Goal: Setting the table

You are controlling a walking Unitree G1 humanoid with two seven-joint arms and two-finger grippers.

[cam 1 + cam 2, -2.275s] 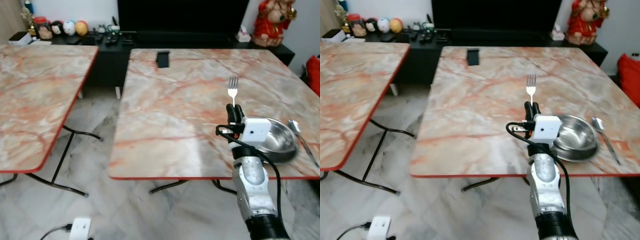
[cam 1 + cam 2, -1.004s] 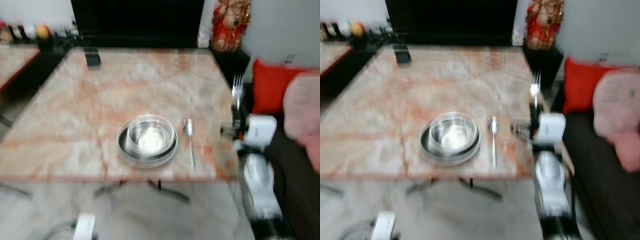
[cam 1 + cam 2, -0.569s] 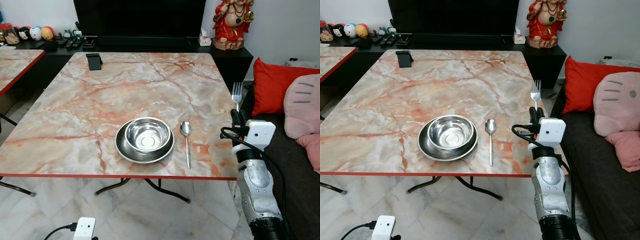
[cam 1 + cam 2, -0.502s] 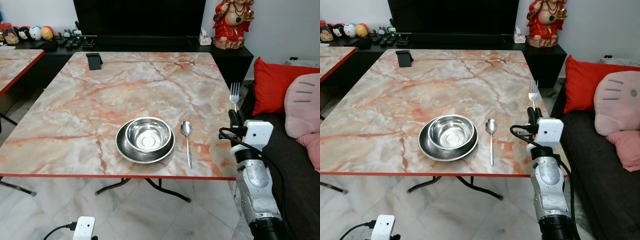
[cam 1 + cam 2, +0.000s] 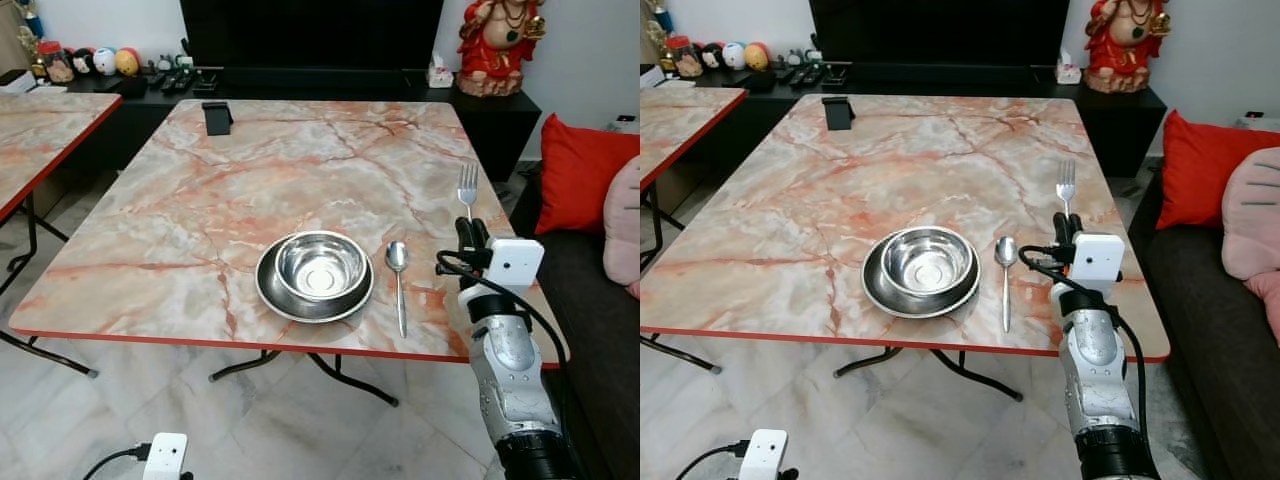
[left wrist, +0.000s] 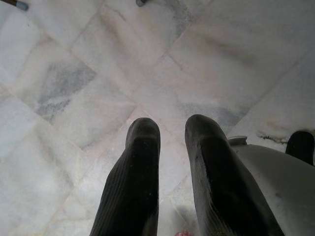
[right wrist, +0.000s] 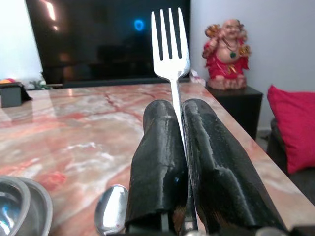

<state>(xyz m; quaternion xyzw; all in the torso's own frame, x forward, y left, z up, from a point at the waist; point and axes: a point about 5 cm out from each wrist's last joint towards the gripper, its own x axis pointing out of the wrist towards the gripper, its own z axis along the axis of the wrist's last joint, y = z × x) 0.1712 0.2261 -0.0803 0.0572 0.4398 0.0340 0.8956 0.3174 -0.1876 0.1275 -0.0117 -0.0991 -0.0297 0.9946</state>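
The place setting on the table (image 5: 200,200) was partly laid. A steel bowl (image 5: 320,267) sat inside a plate (image 5: 276,297) near the table's front edge, a little right of its middle, and a spoon (image 5: 399,276) lay just beside them on the right, its handle pointing at that front edge. What I judged left to do was the fork (image 5: 1066,187), which had not yet been put down; the strip of table on the spoon's right side was bare, and that seemed the likely spot for it.

My right gripper (image 5: 1063,226) held the fork pointing forward, nearly level, above the front right corner of the table, to the right of the spoon and apart from it. Its two black fingers (image 7: 157,162) were pressed together on the fork's handle, pinching it far back, so that the neck and tines reached well past the fingertips. The fork looked like plain polished steel with four straight tines, slim in the handle and clean. It lay along my fingers, tines forward.

My left gripper (image 6: 170,142) hung idle over the tiled floor (image 6: 74,73), its fingers slightly apart and holding nothing.
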